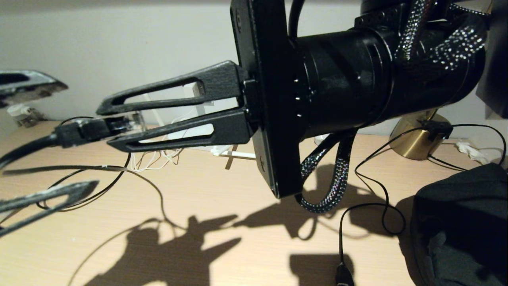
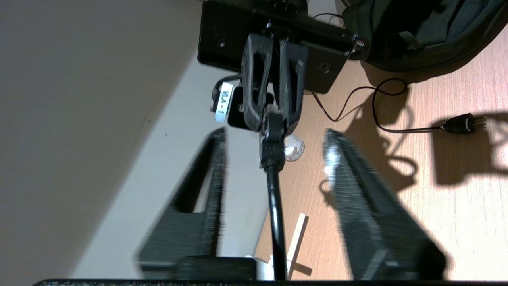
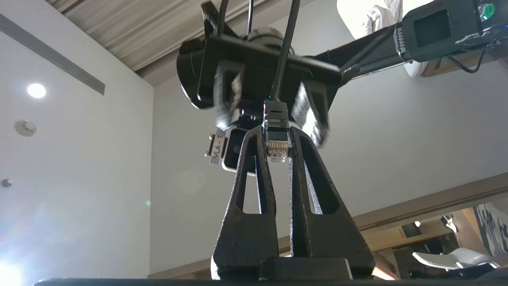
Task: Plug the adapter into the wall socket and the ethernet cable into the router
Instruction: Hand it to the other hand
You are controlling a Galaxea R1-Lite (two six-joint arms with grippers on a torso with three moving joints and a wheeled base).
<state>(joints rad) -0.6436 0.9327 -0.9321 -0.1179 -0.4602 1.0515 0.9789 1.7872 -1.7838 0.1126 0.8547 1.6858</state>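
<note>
My right gripper (image 1: pixel 105 127) reaches left above the desk and is shut on the clear plug (image 1: pixel 127 121) of the ethernet cable (image 1: pixel 24 149). In the right wrist view the plug (image 3: pixel 276 145) sits pinched between the tips, gold contacts facing the camera. My left gripper (image 1: pixel 81 134) stands wide open around the cable's black boot without touching it; the thick cable (image 2: pixel 276 206) runs between its fingers (image 2: pixel 357 190). Parts of the white router (image 1: pixel 194 133) and an antenna (image 1: pixel 242 154) show behind the right fingers. I cannot make out the adapter or the wall socket.
A brass lamp base (image 1: pixel 414 139) stands at the back right, and its thin black cord loops over the desk to a plug (image 2: pixel 462 124). A black bag (image 1: pixel 460 222) fills the right front. A small white and grey object (image 1: pixel 22 113) sits by the wall at far left.
</note>
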